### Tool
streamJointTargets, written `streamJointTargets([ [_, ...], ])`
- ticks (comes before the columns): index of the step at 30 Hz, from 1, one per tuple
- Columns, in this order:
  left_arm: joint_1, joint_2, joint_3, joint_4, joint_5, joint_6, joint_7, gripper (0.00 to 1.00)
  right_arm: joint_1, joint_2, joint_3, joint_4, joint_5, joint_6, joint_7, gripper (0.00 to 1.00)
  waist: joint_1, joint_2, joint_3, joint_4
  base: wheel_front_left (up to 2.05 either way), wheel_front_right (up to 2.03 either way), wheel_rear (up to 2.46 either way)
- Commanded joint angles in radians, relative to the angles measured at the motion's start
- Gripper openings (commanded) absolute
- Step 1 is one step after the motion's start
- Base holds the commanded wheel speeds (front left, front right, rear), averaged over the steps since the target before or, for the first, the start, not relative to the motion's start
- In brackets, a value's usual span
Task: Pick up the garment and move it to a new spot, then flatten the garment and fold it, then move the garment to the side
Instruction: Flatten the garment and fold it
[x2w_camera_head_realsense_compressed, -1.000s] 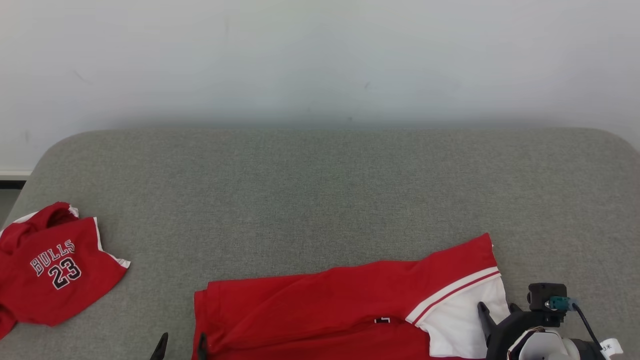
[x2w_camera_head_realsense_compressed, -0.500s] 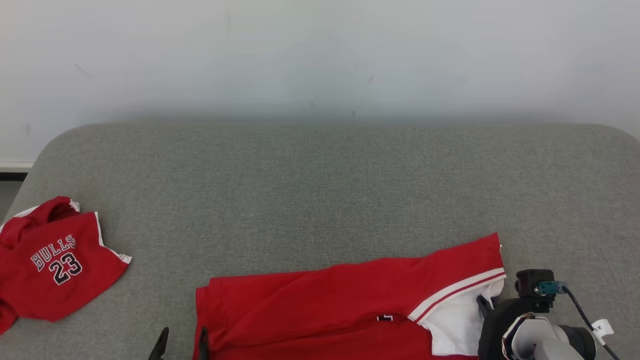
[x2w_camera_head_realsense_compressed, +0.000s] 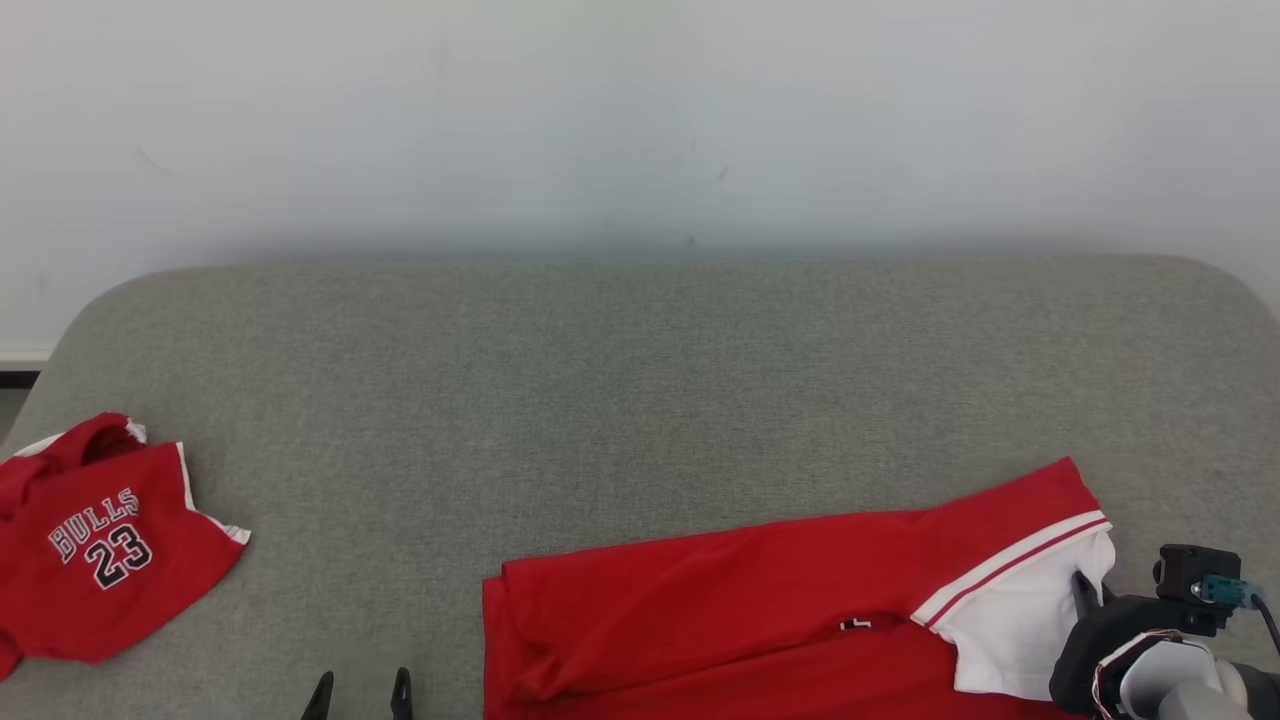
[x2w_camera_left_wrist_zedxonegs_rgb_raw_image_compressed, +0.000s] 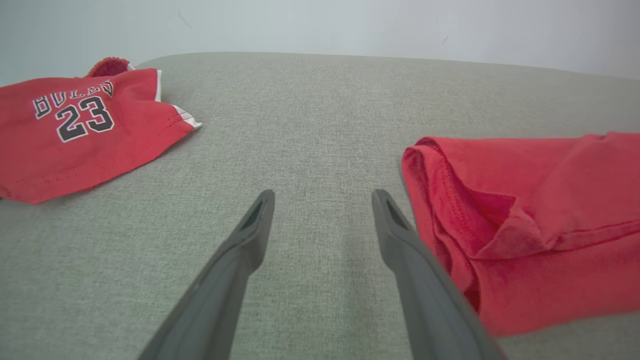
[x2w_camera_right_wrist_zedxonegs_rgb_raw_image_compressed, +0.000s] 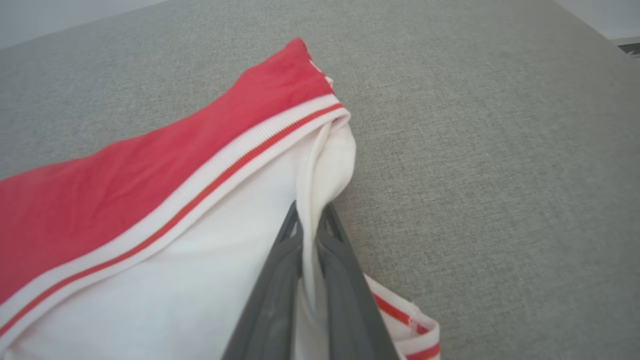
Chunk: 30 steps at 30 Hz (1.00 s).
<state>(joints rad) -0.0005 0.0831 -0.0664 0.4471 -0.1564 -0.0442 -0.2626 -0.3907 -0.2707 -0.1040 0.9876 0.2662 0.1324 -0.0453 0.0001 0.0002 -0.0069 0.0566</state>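
Red garment (x2w_camera_head_realsense_compressed: 720, 610) with white striped-trim panel: lower right of head view, lying on grey fabric surface (x2w_camera_head_realsense_compressed: 640, 380). Right gripper (x2w_camera_right_wrist_zedxonegs_rgb_raw_image_compressed: 310, 215): jaws pinched onto its white edge. Left gripper (x2w_camera_left_wrist_zedxonegs_rgb_raw_image_compressed: 320, 197): jaws apart, just beside the garment's folded end. Red BULLS 23 jersey (x2w_camera_head_realsense_compressed: 100, 560): far left, well apart.

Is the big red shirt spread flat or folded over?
Folded over: the shirt shows stacked layers at its left edge; its white part is pinched in the right gripper.
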Motion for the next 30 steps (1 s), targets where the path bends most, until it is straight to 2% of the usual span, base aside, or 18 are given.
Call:
streamJointTargets([
  [1, 0.012, -0.006, 0.001, 0.005, 0.01, -0.005, -0.003, 1.0, -0.008, -0.005, -0.003, -0.002, -0.015, -0.003, -0.013, 0.0, -0.0001, -0.0002, -0.009, -0.012, 0.0, 0.0, 0.0],
  [5, 0.018, -0.012, 0.001, 0.01, 0.01, -0.007, -0.003, 1.0, -0.005, 0.019, 0.005, -0.026, -0.017, -0.003, -0.027, 0.0, -0.0001, -0.0002, -0.016, -0.025, 0.0, 0.0, 0.0],
  [10, 0.026, -0.021, 0.008, 0.016, 0.004, -0.012, -0.003, 1.0, 0.026, 0.074, 0.045, -0.123, 0.03, -0.003, -0.037, 0.0, -0.0001, -0.0002, -0.03, -0.045, 0.0, 0.0, 0.0],
  [16, 0.031, -0.027, 0.006, 0.022, 0.009, -0.017, -0.003, 1.0, 0.104, 0.118, 0.174, -0.313, 0.094, -0.003, 0.027, 0.0, -0.0001, -0.0002, -0.042, -0.049, 0.0, 0.0, 0.0],
  [23, 0.019, -0.031, -0.01, 0.021, 0.022, -0.029, -0.003, 1.0, 0.212, 0.154, 0.356, -0.547, 0.16, -0.003, 0.139, 0.0, -0.0001, -0.0002, -0.042, -0.023, 0.0, 0.0, 0.0],
  [30, 0.011, -0.032, -0.03, 0.025, 0.033, -0.041, -0.003, 1.0, 0.238, 0.201, 0.506, -0.614, 0.2, -0.003, 0.195, 0.0, -0.0001, -0.0002, -0.035, 0.034, 0.0, 0.0, 0.0],
])
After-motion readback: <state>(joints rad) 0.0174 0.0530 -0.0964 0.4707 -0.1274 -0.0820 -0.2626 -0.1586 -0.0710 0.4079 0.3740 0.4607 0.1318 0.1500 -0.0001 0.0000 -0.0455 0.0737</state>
